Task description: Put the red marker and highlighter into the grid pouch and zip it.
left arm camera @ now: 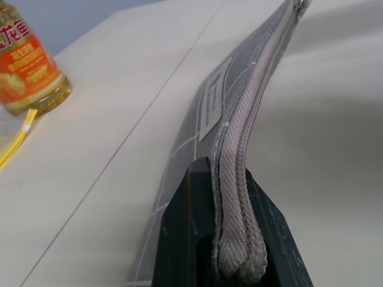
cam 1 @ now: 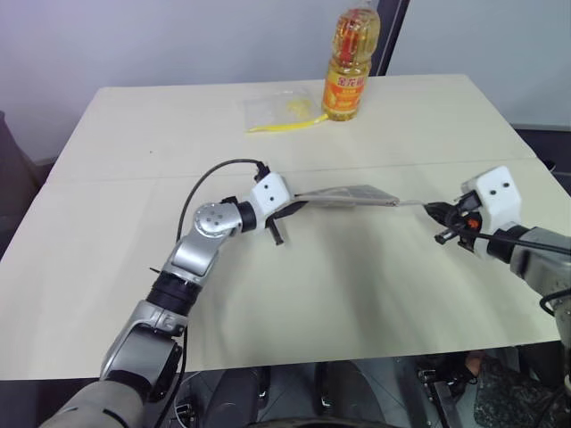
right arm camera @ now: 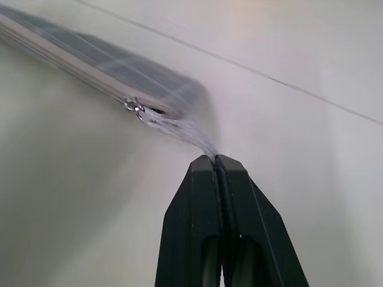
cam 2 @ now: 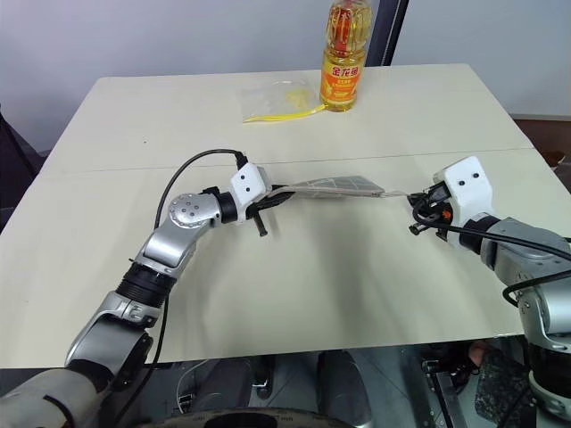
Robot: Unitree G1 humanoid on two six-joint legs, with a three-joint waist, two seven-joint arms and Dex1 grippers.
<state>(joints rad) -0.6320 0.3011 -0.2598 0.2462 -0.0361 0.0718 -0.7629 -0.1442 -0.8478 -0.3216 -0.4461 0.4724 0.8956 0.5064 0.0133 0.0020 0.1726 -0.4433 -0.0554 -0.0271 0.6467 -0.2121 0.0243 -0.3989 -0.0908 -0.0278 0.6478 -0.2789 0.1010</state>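
Note:
The grid pouch (cam 1: 350,193), grey with white lines and a small white label (left arm camera: 210,106), hangs above the table, stretched between my two grippers. My left gripper (cam 1: 290,210) is shut on the pouch's left end, clamping the zipper tape (left arm camera: 236,197). To the pouch's right, my right gripper (cam 1: 435,212) is shut on the clear zipper pull (right arm camera: 179,128) at the other end. The zipper looks closed along the stretch seen in the left wrist view. The red marker and the highlighter are out of view.
A bottle of yellow oil (cam 1: 351,67) stands at the back of the beige table (cam 1: 294,303). A clear plastic bag with yellow contents (cam 1: 281,111) lies just left of the bottle. The table's right edge is near my right arm.

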